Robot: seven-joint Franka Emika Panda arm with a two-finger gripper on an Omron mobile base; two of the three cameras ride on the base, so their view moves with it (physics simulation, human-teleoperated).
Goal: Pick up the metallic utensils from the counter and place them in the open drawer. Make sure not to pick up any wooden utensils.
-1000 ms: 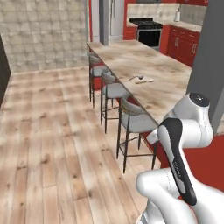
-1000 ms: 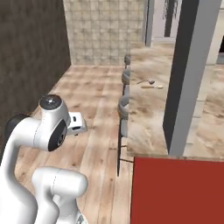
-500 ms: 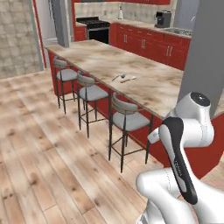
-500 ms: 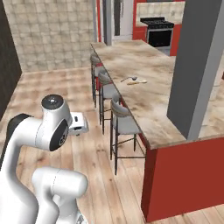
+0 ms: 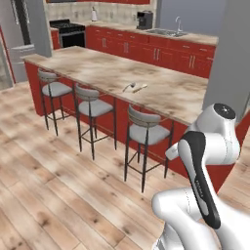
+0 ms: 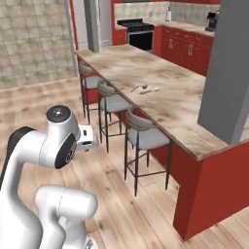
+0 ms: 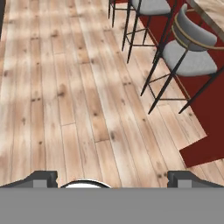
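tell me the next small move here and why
Probably keep driving the base closer to the counter before reaching. The utensils lie mid-counter, far beyond the arm, with a row of stools in between. The gripper is open, holds nothing and points at the wooden floor, so a grasp isn't possible yet.
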